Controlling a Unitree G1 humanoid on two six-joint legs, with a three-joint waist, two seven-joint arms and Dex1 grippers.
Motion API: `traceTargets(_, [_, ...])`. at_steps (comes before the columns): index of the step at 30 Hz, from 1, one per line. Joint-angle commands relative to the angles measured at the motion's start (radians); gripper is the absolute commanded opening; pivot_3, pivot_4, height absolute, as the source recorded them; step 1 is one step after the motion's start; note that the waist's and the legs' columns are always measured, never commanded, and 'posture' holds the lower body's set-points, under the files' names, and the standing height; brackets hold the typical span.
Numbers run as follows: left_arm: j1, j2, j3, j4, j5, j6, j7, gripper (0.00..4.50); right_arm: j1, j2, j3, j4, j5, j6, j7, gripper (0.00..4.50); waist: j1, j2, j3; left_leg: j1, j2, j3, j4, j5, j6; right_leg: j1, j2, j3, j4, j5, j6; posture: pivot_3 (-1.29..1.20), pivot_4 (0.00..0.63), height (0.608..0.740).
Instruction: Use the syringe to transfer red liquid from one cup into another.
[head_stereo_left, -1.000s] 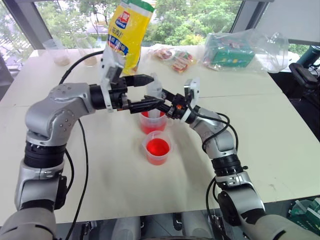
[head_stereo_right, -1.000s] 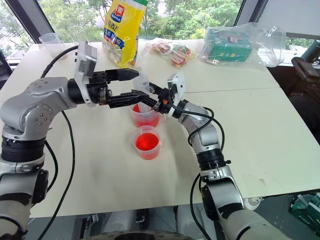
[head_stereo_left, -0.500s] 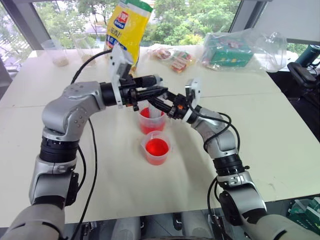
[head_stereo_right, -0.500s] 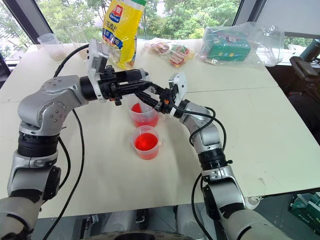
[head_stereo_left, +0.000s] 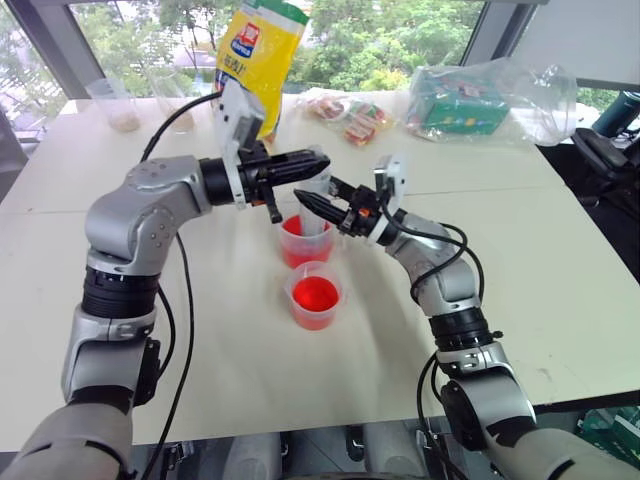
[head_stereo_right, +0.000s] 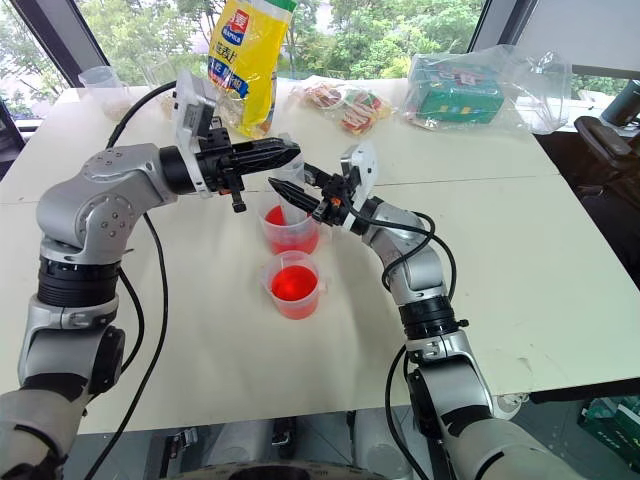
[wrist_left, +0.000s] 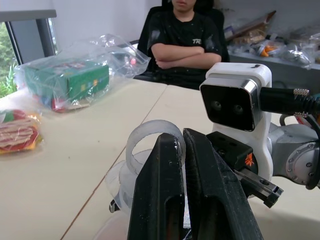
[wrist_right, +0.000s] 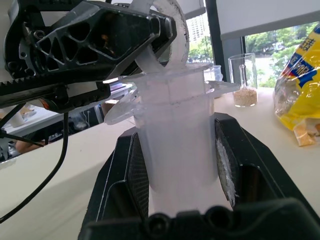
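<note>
We see the left gripper (head_stereo_right: 288, 151) closed above the far cup (head_stereo_right: 288, 230) of red liquid (head_stereo_right: 274, 215); right gripper (head_stereo_right: 287, 190) clamps the syringe (head_stereo_right: 296, 197). Near cup (head_stereo_right: 293, 285) sits just beside.

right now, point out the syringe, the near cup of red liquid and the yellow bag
syringe (wrist_right: 177, 145), right wrist view, on the clear barrel between the pincer's fingers
near cup (head_stereo_left: 315, 297), left eye view, on the red liquid's surface
yellow bag (head_stereo_left: 258, 60), left eye view, on its printed front
</note>
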Motion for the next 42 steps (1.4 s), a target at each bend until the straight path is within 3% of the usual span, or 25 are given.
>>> traceTargets(1, [-0.079, -0.001, 0.065, -0.024, -0.024, -0.035, 0.010, 0.05, 0.008, 0.003, 0.037, -0.018, -0.004, 0.013, 0.025, 1.45, 0.000, 0.000, 0.000, 0.000, 0.000, 0.000, 0.000, 0.000, 0.000, 0.000, 0.000, 0.000, 0.000, 0.000, 0.000, 0.00, 0.150, 0.740])
traceTargets(31, [-0.127, 0.020, 0.091, 0.009, -0.031, -0.053, 0.022, 0.05, 0.013, 0.004, 0.055, -0.039, 0.004, 0.061, 0.044, 1.45, 0.000, 0.000, 0.000, 0.000, 0.000, 0.000, 0.000, 0.000, 0.000, 0.000, 0.000, 0.000, 0.000, 0.000, 0.000, 0.00, 0.150, 0.740])
traceTargets(41, [-0.049, 0.059, 0.058, -0.042, -0.029, -0.017, -0.009, 0.05, -0.045, -0.006, 0.012, -0.075, 0.036, 0.089, 0.025, 1.45, -0.001, 0.000, 0.000, 0.000, 0.000, 0.000, 0.000, 0.000, 0.000, 0.000, 0.000, 0.000, 0.000, 0.000, 0.000, 0.00, 0.150, 0.740])
traceTargets(42, [-0.039, 0.065, 0.061, -0.049, -0.035, -0.009, -0.011, 0.66, -0.054, -0.008, 0.004, -0.081, 0.042, 0.096, 0.021, 1.45, -0.003, 0.000, 0.000, 0.000, 0.000, 0.000, 0.000, 0.000, 0.000, 0.000, 0.000, 0.000, 0.000, 0.000, 0.000, 0.00, 0.150, 0.740])
